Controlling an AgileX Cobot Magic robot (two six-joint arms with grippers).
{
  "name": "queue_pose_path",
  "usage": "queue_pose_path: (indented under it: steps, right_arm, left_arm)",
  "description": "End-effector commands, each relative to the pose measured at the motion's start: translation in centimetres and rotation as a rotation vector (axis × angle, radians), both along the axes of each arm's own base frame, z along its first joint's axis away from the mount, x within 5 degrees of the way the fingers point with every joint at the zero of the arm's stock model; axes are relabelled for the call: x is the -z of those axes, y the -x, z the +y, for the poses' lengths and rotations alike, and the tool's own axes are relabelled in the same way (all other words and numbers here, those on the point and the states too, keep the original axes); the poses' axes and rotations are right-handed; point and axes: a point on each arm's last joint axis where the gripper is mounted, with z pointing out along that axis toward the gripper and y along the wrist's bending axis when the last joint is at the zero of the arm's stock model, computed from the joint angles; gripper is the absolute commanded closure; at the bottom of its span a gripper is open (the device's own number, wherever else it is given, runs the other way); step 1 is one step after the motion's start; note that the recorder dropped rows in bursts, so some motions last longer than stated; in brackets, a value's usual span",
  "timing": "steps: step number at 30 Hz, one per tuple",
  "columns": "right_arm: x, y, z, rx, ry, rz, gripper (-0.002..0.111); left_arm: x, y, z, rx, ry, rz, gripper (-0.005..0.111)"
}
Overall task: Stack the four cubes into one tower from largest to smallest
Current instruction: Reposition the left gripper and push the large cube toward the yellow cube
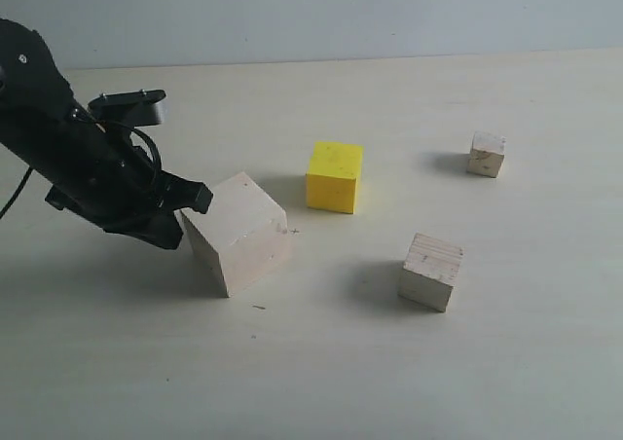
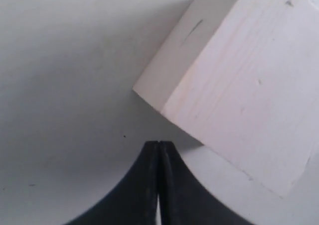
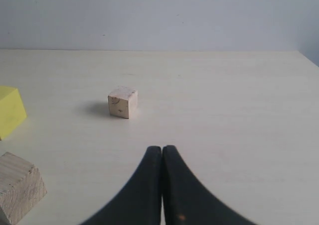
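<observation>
Bright, soft, even light; faint shadows left of the yellow cube (image 1: 334, 175); pale, slightly washed-out left wrist view.

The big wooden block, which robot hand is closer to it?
Left. The left gripper sits shut right beside the large cube, at its corner. The right gripper, also shut, points at the small cube, with the large cube out of its view.

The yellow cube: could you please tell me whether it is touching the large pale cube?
Apart. The exterior view shows a strip of bare table between the yellow cube and the large pale cube.
</observation>
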Motion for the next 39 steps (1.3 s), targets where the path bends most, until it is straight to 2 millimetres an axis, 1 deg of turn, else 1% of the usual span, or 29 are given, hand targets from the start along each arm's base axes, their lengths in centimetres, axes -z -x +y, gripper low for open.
queue_pose_path:
  steps: [1,7,21,28,34,39]
  right_arm:
    - [0.0,0.0,0.0,-0.003,0.003,-0.017,0.108]
    - [0.0,0.0,0.0,-0.003,0.003,-0.017,0.108]
    - [0.0,0.0,0.0,-0.003,0.004,-0.014,0.108]
    - [0.0,0.0,0.0,-0.003,0.004,-0.014,0.108]
    - [0.0,0.0,0.0,-0.003,0.004,-0.014,0.108]
    - [0.0,0.0,0.0,-0.003,0.004,-0.014,0.108]
  left_arm:
    - [0.6,-0.4,-0.2,-0.012,0.012,-0.027,0.107]
    - [0.5,-1.2,-0.2,-0.037,0.019,-0.101,0.107]
    - [0.1,-2.1,-0.4,-0.07,0.055,-0.207,0.107]
    - [-0.1,-2.1,-0.9,-0.063,0.108,-0.205,0.107]
    - [0.0,-1.9,-0.9,-0.053,0.111,-0.182,0.107]
    - [0.2,-1.2,-0.9,-0.034,0.112,-0.12,0.107]
